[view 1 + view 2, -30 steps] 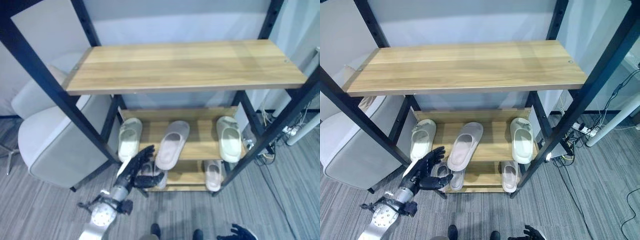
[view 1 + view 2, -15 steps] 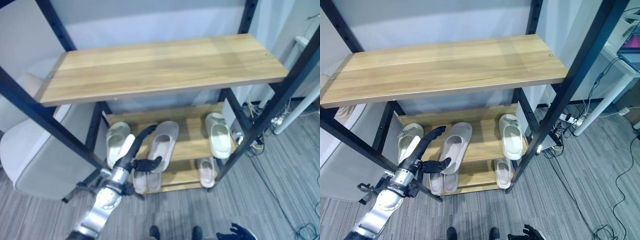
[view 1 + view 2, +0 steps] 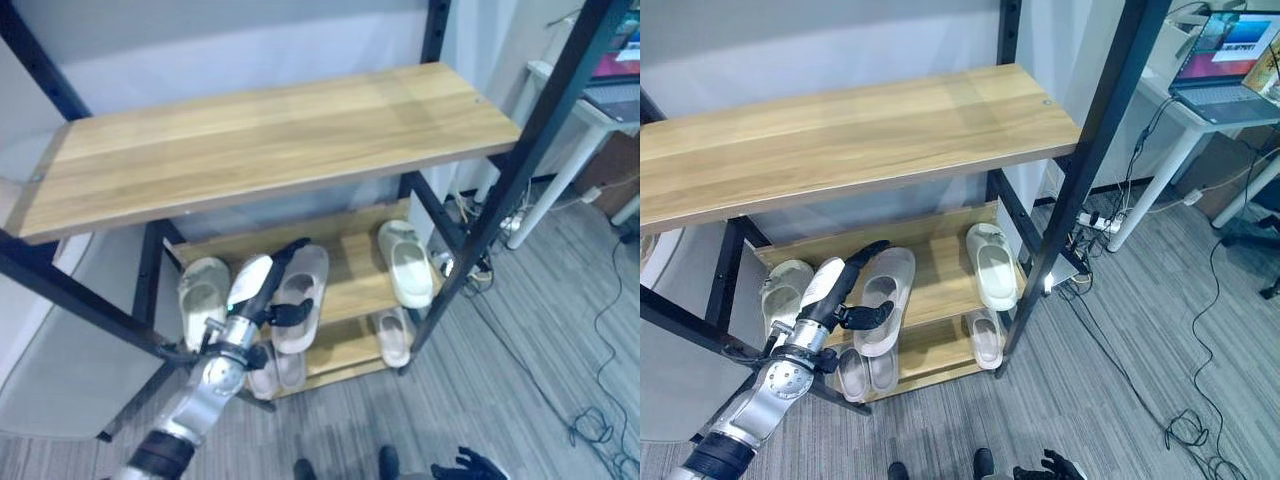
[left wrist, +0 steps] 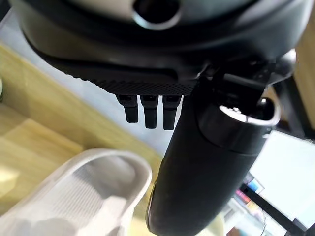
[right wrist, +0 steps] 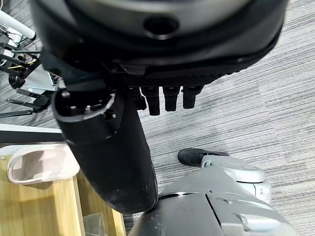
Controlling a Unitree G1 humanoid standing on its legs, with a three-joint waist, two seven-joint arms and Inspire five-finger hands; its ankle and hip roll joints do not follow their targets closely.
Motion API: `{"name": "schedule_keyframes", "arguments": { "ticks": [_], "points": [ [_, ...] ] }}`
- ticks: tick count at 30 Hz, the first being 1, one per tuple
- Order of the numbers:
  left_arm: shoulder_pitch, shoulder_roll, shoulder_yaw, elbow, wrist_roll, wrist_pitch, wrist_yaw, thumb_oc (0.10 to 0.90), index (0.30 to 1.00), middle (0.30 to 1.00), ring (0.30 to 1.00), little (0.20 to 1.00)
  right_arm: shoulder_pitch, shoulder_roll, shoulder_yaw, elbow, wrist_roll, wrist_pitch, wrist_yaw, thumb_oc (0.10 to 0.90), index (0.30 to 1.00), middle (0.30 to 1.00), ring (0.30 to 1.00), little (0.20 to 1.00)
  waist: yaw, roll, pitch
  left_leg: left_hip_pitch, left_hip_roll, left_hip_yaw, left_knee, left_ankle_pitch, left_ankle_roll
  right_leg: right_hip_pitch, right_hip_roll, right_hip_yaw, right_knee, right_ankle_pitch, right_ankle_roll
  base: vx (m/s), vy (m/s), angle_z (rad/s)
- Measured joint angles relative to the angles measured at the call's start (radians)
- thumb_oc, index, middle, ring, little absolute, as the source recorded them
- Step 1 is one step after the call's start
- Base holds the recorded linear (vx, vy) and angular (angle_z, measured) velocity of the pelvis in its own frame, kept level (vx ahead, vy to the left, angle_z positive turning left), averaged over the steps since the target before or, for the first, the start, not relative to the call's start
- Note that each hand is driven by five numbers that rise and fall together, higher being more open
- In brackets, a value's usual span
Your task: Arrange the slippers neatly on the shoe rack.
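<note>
The shoe rack's middle shelf (image 3: pixel 350 232) carries three slippers. A pale green one (image 3: pixel 203 293) lies at the left, a pinkish one (image 3: pixel 303 283) lies slanted in the middle, and a second pale green one (image 3: pixel 405 262) lies at the right. My left hand (image 3: pixel 262 290) reaches in over the pinkish slipper (image 4: pixel 74 196), open, its fingers straight along the slipper's left edge and its thumb (image 3: pixel 870 315) across the heel end. On the bottom shelf lie more pinkish slippers (image 3: pixel 275 368) (image 3: pixel 392 335). My right hand (image 3: pixel 465 467) hangs low and open near the floor.
The rack's black posts (image 3: pixel 530 130) stand at each corner and a broad wooden top shelf (image 3: pixel 260 135) overhangs the slippers. A pale chair (image 3: pixel 40 340) stands left of the rack. A white desk with a laptop (image 3: pixel 1230 60) is at the right, with cables (image 3: pixel 1190 430) on the carpet.
The camera has swung, shifting the whole scene left. My left hand has risen from below the middle shelf's edge and reached in onto the slanted pinkish slipper.
</note>
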Motion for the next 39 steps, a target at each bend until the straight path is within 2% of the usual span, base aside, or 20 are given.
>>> {"name": "schedule_keyframes", "arguments": {
  "ticks": [6, 14, 15, 16, 27, 30, 37, 39],
  "points": [
    [-0.095, 0.003, -0.016, 0.103, 0.038, 0.024, 0.045, 0.8, 0.9, 0.9, 0.9, 0.9, -0.007, -0.004, 0.004, -0.03, 0.0, -0.005, -0.001, 0.8, 0.9, 0.9, 0.9, 0.9, -0.02, -0.011, 0.001, -0.044, -0.006, 0.029, 0.0, 0.006, 0.009, -0.057, -0.01, 0.026, 0.0, 0.021, 0.006, -0.03, 0.02, -0.14],
    [-0.119, 0.005, -0.025, 0.113, 0.039, 0.036, 0.078, 0.8, 0.9, 0.9, 0.9, 0.9, -0.016, -0.003, 0.022, -0.032, -0.001, -0.006, -0.003, 0.8, 0.9, 0.9, 0.9, 0.9, -0.027, -0.031, 0.003, -0.067, -0.007, 0.045, 0.0, 0.006, 0.011, -0.088, -0.01, 0.036, 0.0, 0.026, 0.007, -0.01, 0.006, -0.05],
    [-0.128, 0.005, -0.031, 0.123, 0.04, 0.042, 0.079, 0.565, 0.547, 0.547, 0.547, 0.547, -0.016, -0.003, 0.024, -0.032, -0.001, -0.006, -0.004, 0.8, 0.9, 0.9, 0.9, 0.9, -0.027, -0.033, 0.004, -0.067, -0.007, 0.045, 0.0, 0.006, 0.011, -0.089, -0.01, 0.039, 0.0, 0.026, 0.007, 0.0, 0.0, 0.0],
    [-0.143, 0.006, -0.04, 0.138, 0.04, 0.044, 0.081, 0.4, 0.3, 0.3, 0.3, 0.3, -0.017, -0.003, 0.025, -0.033, -0.001, -0.005, -0.004, 0.8, 0.9, 0.9, 0.9, 0.9, -0.025, -0.036, 0.005, -0.069, -0.007, 0.045, 0.0, 0.005, 0.011, -0.09, -0.01, 0.04, 0.0, 0.025, 0.009, 0.0, 0.0, 0.0],
    [-0.194, 0.043, -0.044, 0.139, 0.069, 0.047, 0.117, 0.4, 0.3, 0.3, 0.3, 0.3, -0.017, -0.003, 0.039, -0.068, -0.002, -0.004, -0.005, 0.8, 0.9, 0.9, 0.9, 0.9, -0.025, -0.044, 0.01, -0.065, -0.007, 0.051, -0.001, 0.005, 0.01, -0.09, -0.004, 0.048, 0.007, 0.027, 0.007, 0.0, -0.001, -0.01],
    [-0.191, 0.043, -0.045, 0.14, 0.069, 0.047, 0.116, 0.4, 0.3, 0.3, 0.3, 0.3, -0.017, -0.003, 0.039, -0.068, -0.002, -0.004, -0.004, 0.8, 0.9, 0.9, 0.9, 0.9, -0.024, -0.044, 0.01, -0.058, -0.005, 0.051, -0.001, 0.004, 0.008, -0.084, -0.009, 0.047, 0.0, 0.017, 0.019, 0.0, 0.0, 0.0],
    [-0.165, 0.035, -0.045, 0.133, 0.065, 0.047, 0.103, 0.4, 0.3, 0.3, 0.3, 0.3, -0.009, 0.0, 0.039, -0.067, -0.002, -0.003, -0.005, 0.8, 0.9, 0.9, 0.9, 0.9, -0.023, -0.043, 0.012, -0.033, -0.005, 0.048, -0.001, 0.002, 0.008, -0.057, -0.009, 0.04, 0.0, 0.021, 0.013, 0.0, -0.005, 0.02],
    [-0.136, 0.033, -0.044, 0.094, 0.026, 0.045, 0.094, 0.4, 0.3, 0.3, 0.3, 0.3, -0.008, 0.001, 0.036, -0.066, -0.002, -0.003, -0.005, 0.8, 0.9, 0.9, 0.9, 0.9, -0.021, -0.042, 0.013, -0.028, -0.005, 0.046, -0.001, 0.001, 0.007, -0.051, -0.01, 0.035, 0.0, 0.019, 0.013, 0.0, -0.013, 0.04]
  ]
}}
